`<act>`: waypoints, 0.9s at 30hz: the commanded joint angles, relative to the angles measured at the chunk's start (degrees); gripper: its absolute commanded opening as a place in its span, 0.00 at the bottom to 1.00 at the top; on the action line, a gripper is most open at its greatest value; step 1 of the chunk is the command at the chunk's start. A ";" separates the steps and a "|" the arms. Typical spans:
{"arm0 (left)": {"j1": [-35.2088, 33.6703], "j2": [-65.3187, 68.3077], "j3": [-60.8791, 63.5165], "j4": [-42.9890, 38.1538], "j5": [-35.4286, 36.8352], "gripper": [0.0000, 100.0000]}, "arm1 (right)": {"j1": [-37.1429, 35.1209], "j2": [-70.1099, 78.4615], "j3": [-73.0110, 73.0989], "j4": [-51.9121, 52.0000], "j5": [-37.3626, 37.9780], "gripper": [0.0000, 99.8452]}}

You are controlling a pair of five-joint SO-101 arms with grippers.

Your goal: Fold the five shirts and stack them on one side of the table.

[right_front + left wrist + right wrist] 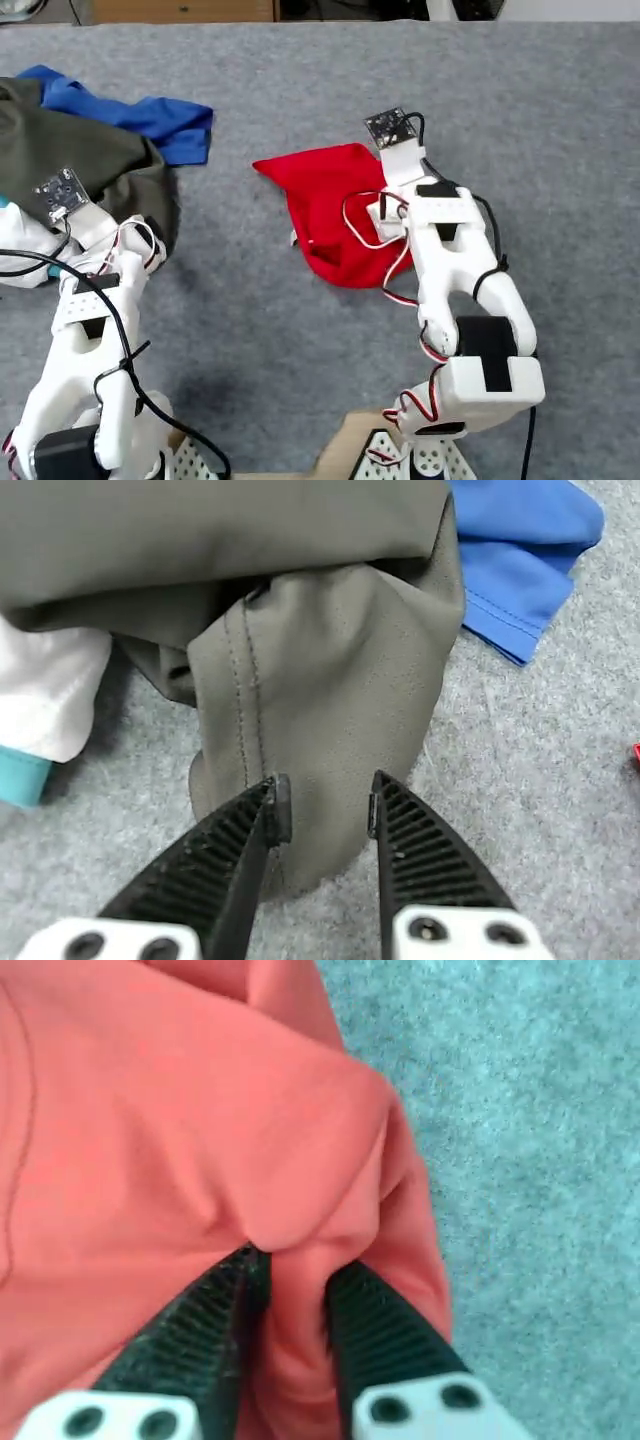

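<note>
A crumpled red shirt (pixel 325 215) lies in the middle of the grey table. My right gripper (pixel 392 160) is at the shirt's far right edge. In the right wrist view this gripper (pixel 295 1280) is shut on a raised fold of the red shirt (pixel 180 1140). At the table's left lies an olive shirt (pixel 70 150), heaped on a blue shirt (pixel 150 120) and a white shirt (pixel 20 250). My left gripper (pixel 327 808) stands open over the near flap of the olive shirt (pixel 320 680), both fingertips above it.
The blue shirt (pixel 520 560) pokes out from behind the olive one. The white shirt (pixel 45 690) has a teal piece (pixel 20 780) beside it. Bare grey felt (pixel 520 110) stretches over the right and far side. The table's near edge runs by the arm bases.
</note>
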 commanded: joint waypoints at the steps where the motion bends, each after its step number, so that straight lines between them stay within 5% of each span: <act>1: 1.14 -0.22 -2.64 -0.88 -0.44 0.14 | 0.92 -1.71 0.04 -0.88 -0.44 0.04; 11: 7.12 -0.13 -2.37 1.93 -6.24 0.14 | 4.62 -1.54 -0.22 -3.16 -5.36 0.04; 27: 6.95 -0.13 -2.64 1.58 -6.59 0.02 | 4.09 -1.45 0.04 -5.01 -7.38 0.04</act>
